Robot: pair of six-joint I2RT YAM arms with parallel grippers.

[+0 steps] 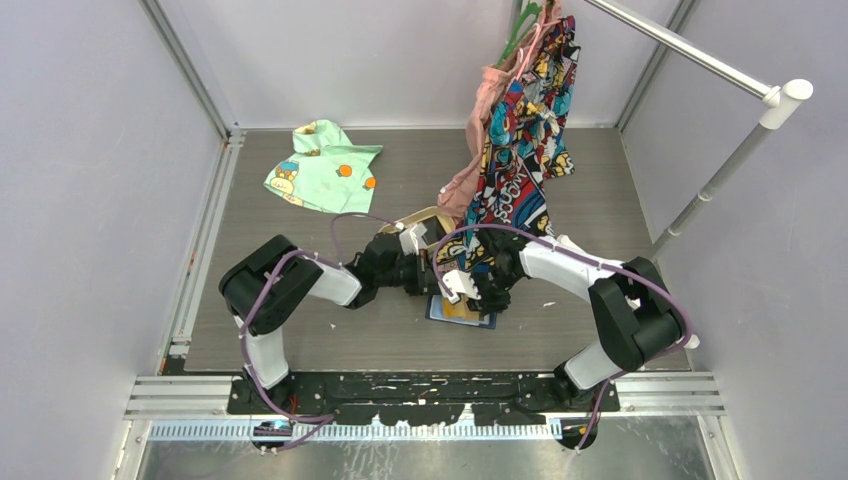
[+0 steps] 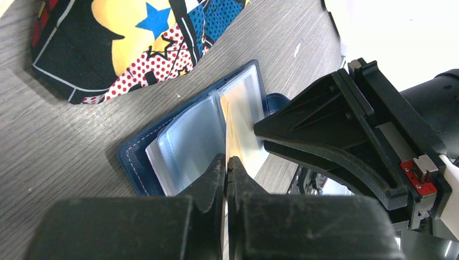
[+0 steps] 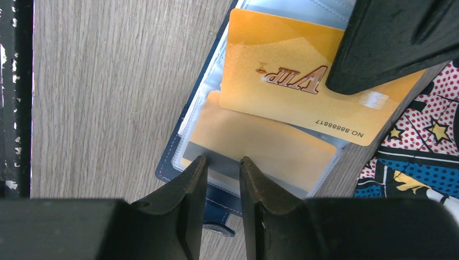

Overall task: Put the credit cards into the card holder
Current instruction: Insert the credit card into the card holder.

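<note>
The navy card holder (image 1: 488, 322) lies open on the table between the two arms, its pale glossy pockets (image 2: 189, 141) facing up. My left gripper (image 2: 227, 162) is shut on an orange-yellow credit card (image 3: 281, 81) printed "VIP". The card's far end sits at the mouth of a pocket in the card holder (image 2: 135, 157). An orange shape (image 3: 260, 146) shows through the frosted pocket below it. My right gripper (image 3: 221, 165) stands a little open, with its tips at the right end of the card holder (image 3: 168, 168), just above the snap tab (image 3: 219, 227). One other credit card shows, inside the frosted pocket.
A comic-print garment (image 1: 525, 130) and a pink one (image 1: 480, 130) hang from a rail (image 1: 700, 55), reaching the table just behind the wallet. A green printed shirt (image 1: 322, 165) lies at the back left. A tan tray (image 1: 425, 218) peeks out behind the left gripper.
</note>
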